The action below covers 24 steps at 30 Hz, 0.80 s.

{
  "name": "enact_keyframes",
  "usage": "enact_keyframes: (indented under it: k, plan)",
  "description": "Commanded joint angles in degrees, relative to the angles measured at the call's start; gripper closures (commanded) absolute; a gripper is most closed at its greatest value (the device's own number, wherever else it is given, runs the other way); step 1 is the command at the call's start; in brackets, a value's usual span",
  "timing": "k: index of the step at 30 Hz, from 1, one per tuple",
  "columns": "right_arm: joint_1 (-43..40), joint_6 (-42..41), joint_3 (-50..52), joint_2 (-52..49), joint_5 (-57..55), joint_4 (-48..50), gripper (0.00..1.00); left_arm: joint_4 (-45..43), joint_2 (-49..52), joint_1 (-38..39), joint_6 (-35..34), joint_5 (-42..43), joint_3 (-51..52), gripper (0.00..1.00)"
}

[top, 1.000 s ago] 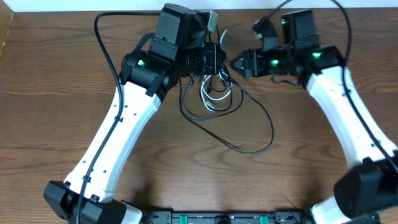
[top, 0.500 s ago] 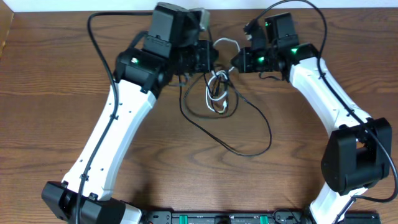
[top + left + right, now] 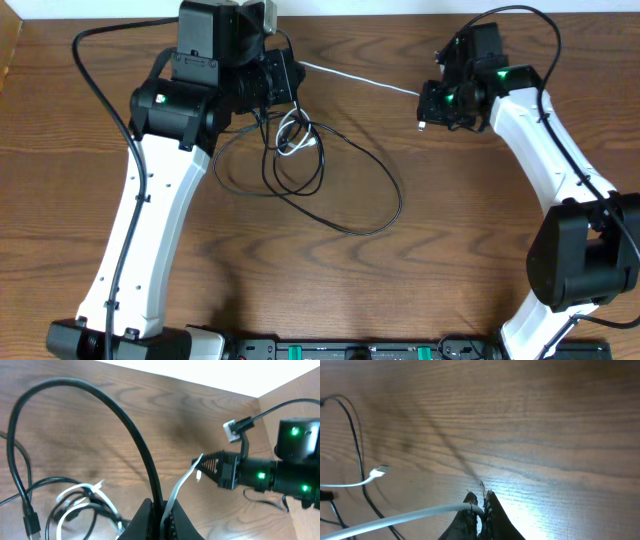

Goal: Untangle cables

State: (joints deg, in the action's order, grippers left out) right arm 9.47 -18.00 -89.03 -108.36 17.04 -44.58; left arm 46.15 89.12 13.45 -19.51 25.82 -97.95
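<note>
**Clerk:** Largest item first?

**Keeper:** Item one: table (image 3: 480, 260), dark wood grain, carrying everything below.

**Clerk:** The arms?

**Keeper:** Item two: left arm (image 3: 150, 220), white shell, reaching from the near edge to the far left of the table. Item three: right arm (image 3: 540, 150), same make, reaching from the near right corner to the far right.

**Clerk:** And the cords?

**Keeper:** Item four: black cables (image 3: 400, 195), in wide overlapping loops on the wood between the arms, nearer the left one. Item five: white cable (image 3: 420, 514). One stretch runs taut above the table from one gripper to the other. The rest is a small white coil (image 3: 293, 140) lying among the black loops, just below the left wrist.

**Clerk:** State of the tools?

**Keeper:** Item six: left gripper (image 3: 159, 510), jaws pressed together, with the white cable coming out from between them. A black cord arches up from the same spot; I cannot tell whether it is pinched too. Item seven: right gripper (image 3: 480, 506), jaws closed tight on the white cable, held clear of the wood.

**Clerk:** Anything smaller?

**Keeper:** Item eight: white plug end (image 3: 380, 470), poking out of the right gripper's closed jaws above the table, its cord leading off to the left.
</note>
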Motion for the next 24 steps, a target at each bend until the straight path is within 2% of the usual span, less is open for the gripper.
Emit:
enact_keyframes:
  k: [1, 5, 6, 10, 15, 20, 24]
  plan:
    - [-2.3, 9.6, -0.1, 0.7, 10.2, 0.6, 0.76, 1.2, -1.7, -0.9, -0.1, -0.3, -0.6, 0.93]
    - [-1.4, 11.5, -0.1, 2.1, 17.6, 0.6, 0.45, 2.6, -1.7, -0.9, -0.1, -0.3, -0.6, 0.93]
    - [-1.1, 11.5, -0.1, 2.4, 18.6, 0.7, 0.42, 2.9, -1.7, -0.9, -0.1, -0.3, -0.6, 0.92]
    - [2.0, 10.5, -0.1, 3.3, 24.0, 1.6, 0.41, 3.5, -1.5, -0.8, -0.1, -0.3, -0.6, 0.93]
    - [7.1, 3.7, -0.1, 3.2, 24.1, 5.9, 0.40, 4.0, -1.4, -0.8, -0.1, -0.3, -0.6, 0.93]
    - [11.5, 3.2, -0.1, 3.2, 23.0, 8.4, 0.39, 3.9, -1.4, -0.9, -0.1, -0.3, -0.6, 0.93]
    - [12.7, 3.3, -0.1, 3.3, 20.6, 8.6, 0.42, 3.9, -1.4, -0.9, -0.1, -0.3, -0.6, 0.93]
